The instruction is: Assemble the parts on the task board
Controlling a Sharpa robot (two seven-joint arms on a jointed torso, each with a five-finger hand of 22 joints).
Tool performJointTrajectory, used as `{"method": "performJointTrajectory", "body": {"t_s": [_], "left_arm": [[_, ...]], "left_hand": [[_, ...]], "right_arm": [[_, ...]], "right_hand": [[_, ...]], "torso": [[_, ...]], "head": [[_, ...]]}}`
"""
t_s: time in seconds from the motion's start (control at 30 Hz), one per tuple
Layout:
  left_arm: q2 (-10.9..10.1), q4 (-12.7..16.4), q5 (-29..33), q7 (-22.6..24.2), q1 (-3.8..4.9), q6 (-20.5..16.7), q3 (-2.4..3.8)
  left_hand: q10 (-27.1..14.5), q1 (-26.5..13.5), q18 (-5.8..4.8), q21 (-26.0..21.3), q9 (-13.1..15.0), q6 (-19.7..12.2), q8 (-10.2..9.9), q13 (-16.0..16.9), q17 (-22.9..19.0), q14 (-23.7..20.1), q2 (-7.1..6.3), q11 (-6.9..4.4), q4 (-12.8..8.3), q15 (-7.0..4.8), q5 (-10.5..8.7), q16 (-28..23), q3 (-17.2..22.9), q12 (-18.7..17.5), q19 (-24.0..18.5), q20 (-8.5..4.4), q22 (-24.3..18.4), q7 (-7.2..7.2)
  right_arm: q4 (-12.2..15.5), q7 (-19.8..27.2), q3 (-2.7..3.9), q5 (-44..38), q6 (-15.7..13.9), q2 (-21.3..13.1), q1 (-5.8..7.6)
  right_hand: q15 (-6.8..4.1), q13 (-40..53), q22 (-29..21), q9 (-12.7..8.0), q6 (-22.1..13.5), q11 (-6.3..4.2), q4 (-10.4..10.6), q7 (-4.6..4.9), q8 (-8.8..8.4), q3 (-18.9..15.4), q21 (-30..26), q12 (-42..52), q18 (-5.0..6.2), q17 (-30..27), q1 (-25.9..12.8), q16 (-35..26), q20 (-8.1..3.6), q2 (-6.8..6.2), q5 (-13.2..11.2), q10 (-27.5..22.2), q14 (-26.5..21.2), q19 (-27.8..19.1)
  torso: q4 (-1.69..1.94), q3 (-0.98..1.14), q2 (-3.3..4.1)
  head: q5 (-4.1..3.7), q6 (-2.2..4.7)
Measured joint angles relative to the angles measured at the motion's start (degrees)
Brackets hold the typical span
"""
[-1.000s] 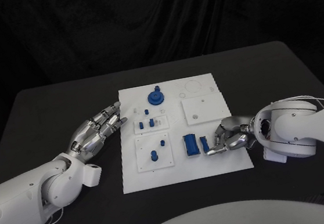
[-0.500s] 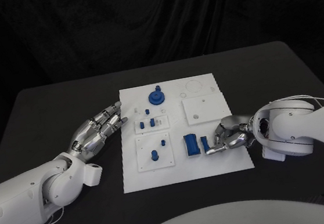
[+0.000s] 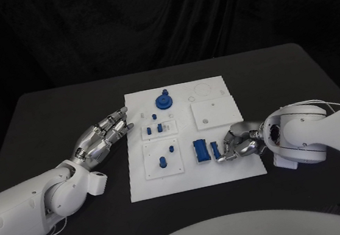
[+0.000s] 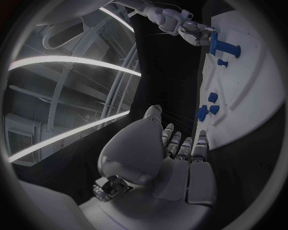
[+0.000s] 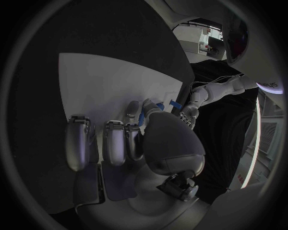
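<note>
One white task board (image 3: pixel 197 177) is lying on one black desk (image 3: pixel 54 119). About eight small blue parts (image 3: pixel 201 151) are sitting on it. Two hands (image 3: pixel 102 137) are showing.

Left hand (image 3: pixel 102 138) flat, fingers (image 3: pixel 117 115) extended; right hand (image 3: pixel 240 144) curled, pinching.

A lab or studio: a black table (image 3: pixel 63 118) before a black curtain (image 3: pixel 162 20), ceiling strip lights (image 4: pixel 66 62) overhead.

Both arms wear smooth, glossy white shells — bulbous at the wrists — ending in a silver left hand (image 3: pixel 102 138) and a silver right hand (image 3: pixel 241 144) (segmented metallic fingers, rounded palm backs). A thin white cable loops over the right wrist.
</note>
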Motion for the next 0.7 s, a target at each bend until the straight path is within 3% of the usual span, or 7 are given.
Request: {"method": "performJointTrajectory", "body": {"t_s": [0.17,0.4,0.63,0.7], "left_arm": [[0.0,0.0,0.0,0.0,-0.01,0.0,0.00],[0.0,0.0,0.0,-0.1,-0.06,0.1,0.00],[-0.2,0.3,0.0,0.1,-0.12,0.0,0.00],[-0.4,0.7,-0.1,0.1,-0.12,0.0,0.00]], "left_hand": [[0.0,0.0,0.00,0.0,0.0,0.0,0.0,0.0,0.0,0.0,0.00,0.00,0.0,0.00,0.00,0.0,0.0,0.0,0.0,0.00,0.0,0.00],[0.0,0.0,0.00,0.0,0.0,0.2,0.0,0.0,0.0,0.0,0.00,0.00,-0.2,0.00,0.00,0.0,0.2,0.0,0.0,0.00,0.0,0.20],[0.0,0.0,0.00,0.0,0.1,0.4,0.0,0.0,0.0,0.0,0.00,0.00,-0.2,0.00,0.28,0.0,0.2,0.0,0.0,0.00,0.0,0.43],[0.0,0.0,0.00,0.0,0.1,0.6,0.0,0.0,0.0,0.0,0.00,0.00,-0.6,0.00,0.58,0.0,0.2,0.3,0.0,0.00,0.0,0.54]], "right_arm": [[0.0,0.0,0.03,0.0,0.2,0.1,0.00],[0.1,0.0,-0.01,-0.1,0.6,0.1,0.00],[1.3,0.2,-0.04,-0.1,0.8,-0.9,0.00],[2.0,0.4,-0.04,-0.1,0.8,-1.5,0.00]], "right_hand": [[-0.20,0.0,0.0,0.3,-0.2,0.00,-1.6,-0.20,0.21,0.1,0.0,0.0,0.00,0.0,1.9,0.0,-0.20,-0.64,-1.2,0.0,-0.2,0.2],[-0.20,0.0,0.0,0.5,-0.2,0.01,-2.2,-0.20,0.39,-0.3,0.0,0.0,0.00,0.0,2.5,0.0,-0.20,-0.69,-2.5,0.0,-0.2,0.2],[-0.20,0.0,0.0,1.0,-0.4,0.01,-2.9,0.01,0.71,-1.1,0.0,0.0,0.00,0.0,3.1,0.0,-0.20,-2.09,-3.9,0.0,-0.2,0.2],[-0.20,0.0,0.0,1.3,-0.9,0.01,-3.4,0.12,1.09,-1.5,-0.3,0.0,0.00,0.0,3.0,0.0,-0.20,-3.09,-4.8,0.0,-0.2,0.2]], "torso": [[-0.01,0.00,0.01],[-0.02,0.00,0.02],[-0.02,0.01,0.02],[-0.02,0.01,0.01]], "head": [[0.03,0.00],[-0.05,0.00],[0.16,0.00],[0.20,0.00]]}}
